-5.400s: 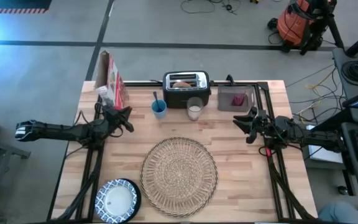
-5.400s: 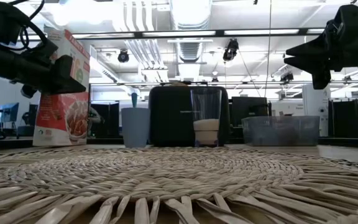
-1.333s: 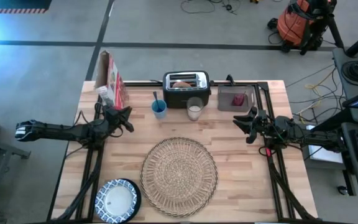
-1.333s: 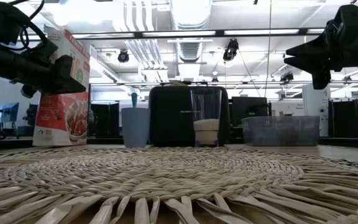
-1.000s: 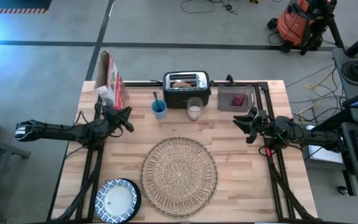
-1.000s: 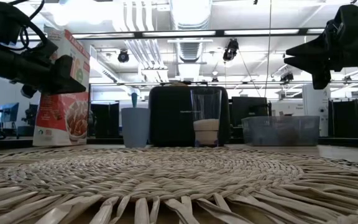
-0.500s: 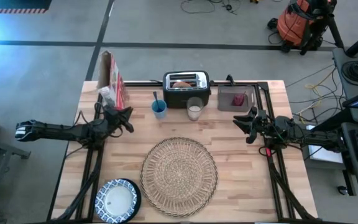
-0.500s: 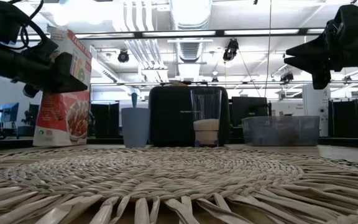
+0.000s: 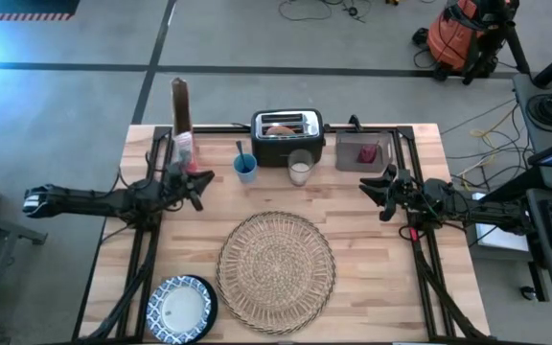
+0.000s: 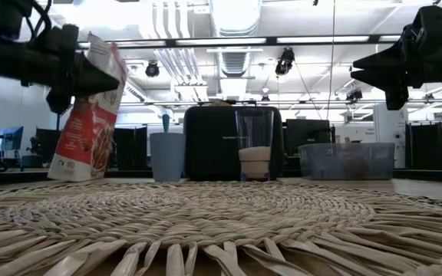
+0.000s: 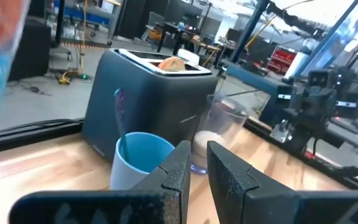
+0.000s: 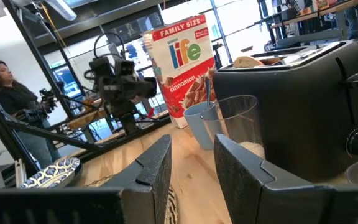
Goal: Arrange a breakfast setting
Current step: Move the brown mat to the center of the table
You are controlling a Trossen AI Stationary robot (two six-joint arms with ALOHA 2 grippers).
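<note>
From the high view, the straw placemat (image 9: 276, 273) is seen lying bare at the table's middle, so the setting is judged barely begun. The patterned bowl (image 9: 182, 309) is parked on its dark plate (image 9: 213, 299) at the near left corner. The glass of milk (image 9: 300, 168) is lined up at the back with the blue cup (image 9: 245, 168) and the toaster (image 9: 287, 127), and the dark-red item (image 9: 369, 152) is kept in a clear bin (image 9: 348, 153). The left gripper (image 9: 197, 182) is held beside a cereal box (image 9: 180, 107). The right gripper (image 9: 377, 195) is held above the table's right side.

In the low view the box is caught leaning over, top end against the left gripper. Whether it is being touched or only overlapped cannot be told. The right gripper is hung high, clear of everything, seemingly kept waiting.

Through the left wrist view, the fingers are shown a narrow slit apart with nothing between them. They are aimed at the cup and toaster, where toast (image 11: 171, 63) is seen in the slot.

In the right wrist view the fingers are spread moderately, nothing pinched. On the box, "FAMILY SIZE", "life" and "cinnamon" can be read. A person (image 12: 8, 93) is seen beyond the table.
</note>
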